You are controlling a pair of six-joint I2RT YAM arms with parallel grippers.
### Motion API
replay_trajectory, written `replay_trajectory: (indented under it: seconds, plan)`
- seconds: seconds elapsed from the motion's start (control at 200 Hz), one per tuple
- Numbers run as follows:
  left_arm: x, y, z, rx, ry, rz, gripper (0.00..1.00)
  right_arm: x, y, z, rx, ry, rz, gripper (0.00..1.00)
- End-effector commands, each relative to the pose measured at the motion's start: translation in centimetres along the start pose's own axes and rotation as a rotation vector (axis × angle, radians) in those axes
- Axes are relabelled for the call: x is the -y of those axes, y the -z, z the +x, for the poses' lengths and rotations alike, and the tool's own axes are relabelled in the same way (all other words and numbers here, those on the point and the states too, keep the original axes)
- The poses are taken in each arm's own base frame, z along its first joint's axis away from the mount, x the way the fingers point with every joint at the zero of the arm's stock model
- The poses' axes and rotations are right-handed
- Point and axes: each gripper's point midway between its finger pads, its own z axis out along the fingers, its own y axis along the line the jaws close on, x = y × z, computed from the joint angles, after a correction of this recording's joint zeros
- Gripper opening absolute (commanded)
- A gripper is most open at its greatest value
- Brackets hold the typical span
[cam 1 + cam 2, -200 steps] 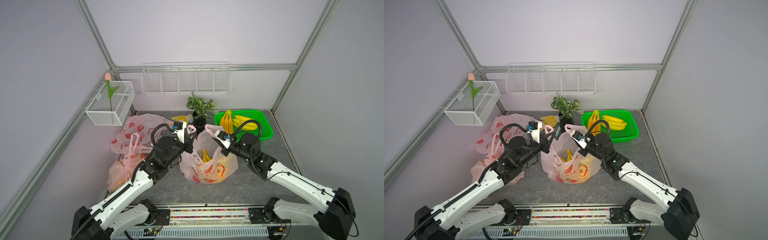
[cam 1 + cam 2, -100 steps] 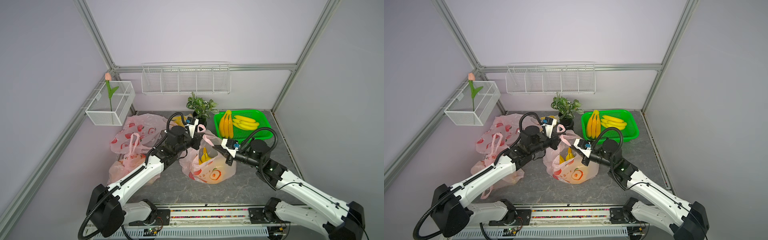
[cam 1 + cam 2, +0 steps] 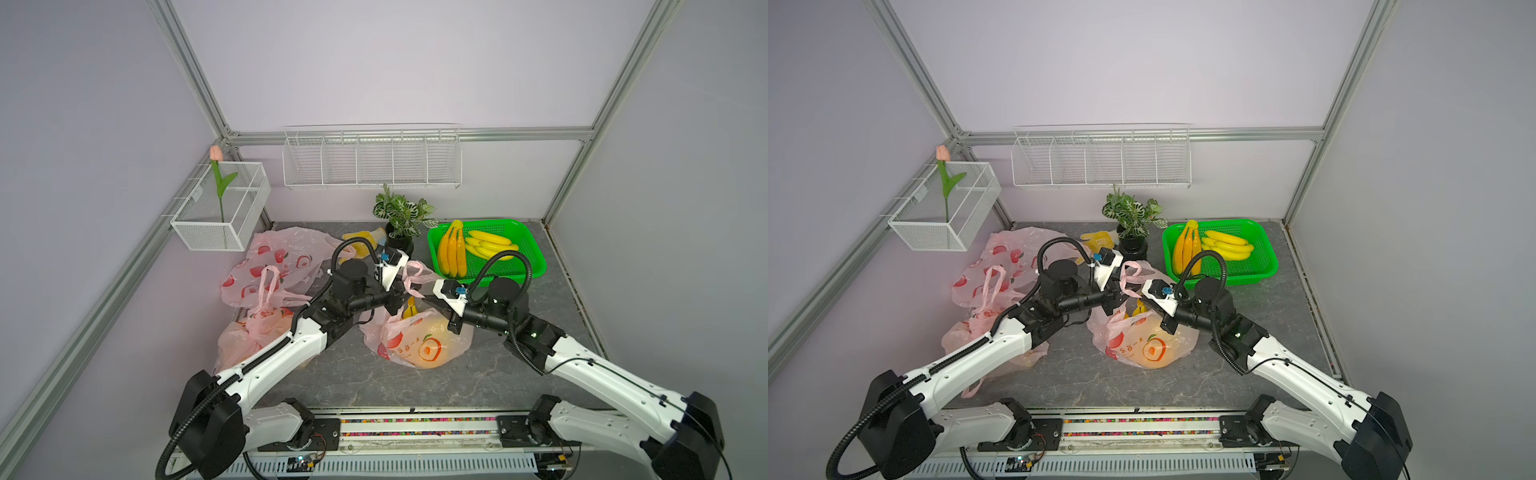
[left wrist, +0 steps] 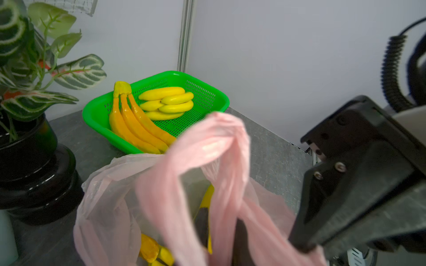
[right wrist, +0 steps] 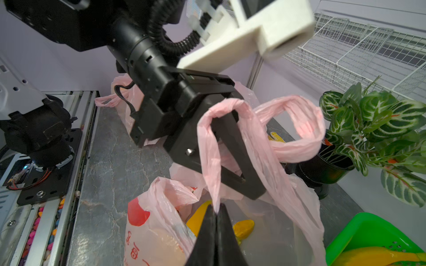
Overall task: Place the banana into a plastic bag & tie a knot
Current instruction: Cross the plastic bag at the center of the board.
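Right wrist view: left hand (image 5: pixel 245 183), plant (image 5: pixel 380 129) crowd bag (image 5: pixel 159 232).

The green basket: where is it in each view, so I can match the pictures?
Top view: green basket at the back right, next to the potted plant.
Top view: the same place.
Left wrist: the basket, beyond the pink bag handle.
Right wrist: only one corner, cut by the frame.
Shared landmark: the potted plant.
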Motion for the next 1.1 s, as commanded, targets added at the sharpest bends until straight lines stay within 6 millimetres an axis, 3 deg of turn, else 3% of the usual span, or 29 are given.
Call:
replay_trajectory:
  seconds: [0.0, 0.145, 0.395, 0.89, 1.094]
  plan:
    - [2.1, 0.7, -1.2, 0.086, -0.164, 0.060, 0.25, 0.1, 0.0, -0.7, -0.004, -0.002, 0.004, 0.07]
    - [1.5, 0.7, -0.5, 0.060, -0.181, 0.029, 0.28, -0.1, 0.1, -1.0, 0.010, -0.008, -0.007, 0.07]
    - [3.2, 1.7, -0.7, 0.154, -0.298, 0.053, 0.38, -0.1, -0.2, -0.3, -0.017, -0.010, -0.002, 0.07]
    - [4.7, 3.0, 0.8, 0.122, -0.347, 0.110, 0.41, -1.0, -0.3, -0.2, -0.047, 0.054, 0.008, 0.07]
    - [4.2, 2.3, -0.2, 0.113, -0.302, 0.094, 0.40, -2.1, -0.5, 0.0, -0.048, 0.074, -0.030, 0.07]
